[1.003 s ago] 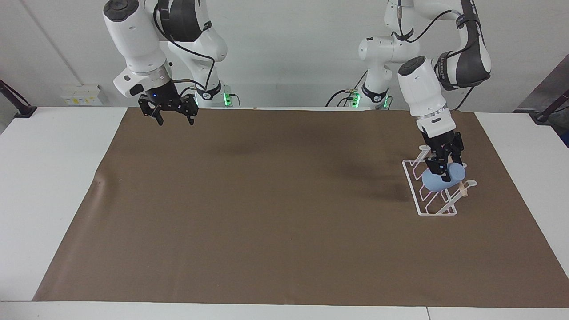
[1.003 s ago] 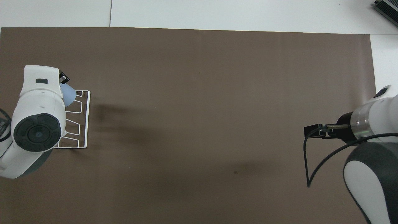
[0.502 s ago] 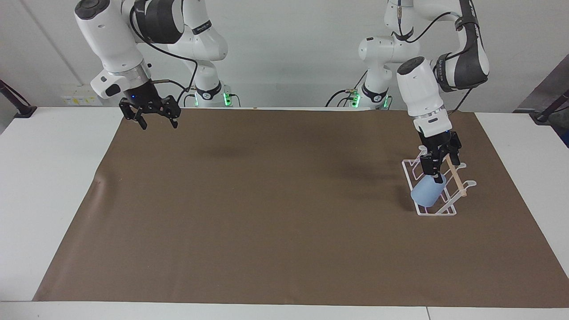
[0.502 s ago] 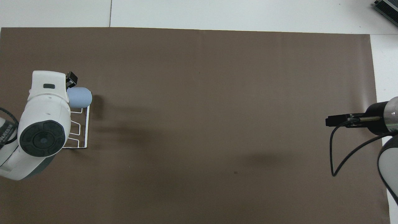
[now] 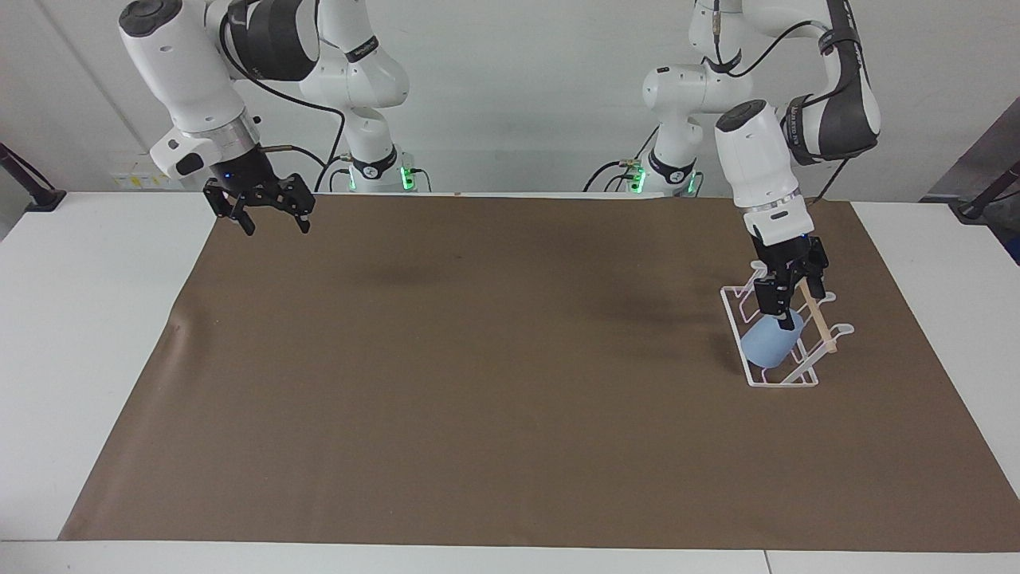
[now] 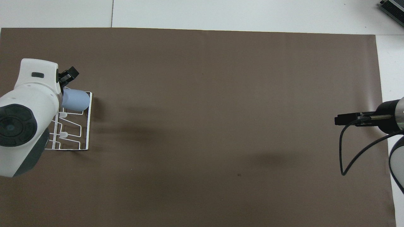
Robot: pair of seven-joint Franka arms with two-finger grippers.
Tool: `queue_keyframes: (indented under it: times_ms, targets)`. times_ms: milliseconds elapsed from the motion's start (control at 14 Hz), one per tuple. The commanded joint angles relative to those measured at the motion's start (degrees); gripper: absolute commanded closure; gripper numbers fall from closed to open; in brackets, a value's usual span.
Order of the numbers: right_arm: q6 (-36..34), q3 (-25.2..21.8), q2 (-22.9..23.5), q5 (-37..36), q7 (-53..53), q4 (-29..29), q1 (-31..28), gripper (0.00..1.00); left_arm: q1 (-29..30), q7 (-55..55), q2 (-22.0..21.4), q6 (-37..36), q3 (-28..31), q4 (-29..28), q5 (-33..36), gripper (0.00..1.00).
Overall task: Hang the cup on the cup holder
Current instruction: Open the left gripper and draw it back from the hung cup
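Observation:
The light-blue cup [image 5: 767, 344] lies tilted on a prong of the white wire cup holder [image 5: 785, 379], at the holder's end farthest from the robots. It also shows in the overhead view [image 6: 75, 99], on the holder [image 6: 86, 126]. A wooden rod [image 5: 820, 324] runs along the holder's top. My left gripper [image 5: 789, 293] hangs just above the cup's upper end with its fingers apart and holds nothing; one fingertip [image 6: 68, 75] shows beside the arm. My right gripper [image 5: 260, 213] waits open and empty, raised over the brown mat's edge at the right arm's end.
A brown mat [image 5: 478, 383] covers most of the white table [image 5: 88, 319]. The right gripper's cable [image 6: 344, 157] loops out beside it. Nothing else stands on the mat.
The left gripper has let go of the cup and risen a little; the cup has slid down onto the holder's prong. The right gripper has drawn back toward its own end of the table.

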Motion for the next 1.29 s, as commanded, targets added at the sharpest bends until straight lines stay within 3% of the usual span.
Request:
queue_keyframes:
  times_ms: [0,215,430,788,1003,1218]
  targets:
    - [-0.92,-0.2,2.07,-2.55,-0.7,2.85,0.2,0.0,0.15,12.57,0.99,-10.2,-0.06,9.56,-11.79,0.0]
    - [-1.27,0.84,3.05,-3.09,-0.61,4.0,-0.94,0.0,0.59,24.46,1.08,-19.02,0.2,15.74,-20.96,0.0]
    - [-2.06,4.98,2.87,-3.09,-0.35,3.91,-4.2,0.0,0.5,28.16,1.26,-24.99,0.38,19.44,-24.13,0.0]
    - [-4.09,4.99,1.91,-2.92,-0.26,3.12,-4.11,0.0,5.58,43.52,0.91,-31.77,0.64,19.8,-36.07,0.0]
    - [-4.7,5.07,1.91,-2.83,-0.43,3.21,-3.94,0.0,6.66,54.33,0.03,-35.98,0.55,18.83,-36.01,0.0]
    - [-4.44,5.07,1.91,-2.13,-0.52,3.56,-3.94,0.0,6.13,61.21,0.11,-40.02,0.47,19.88,-28.29,0.0]
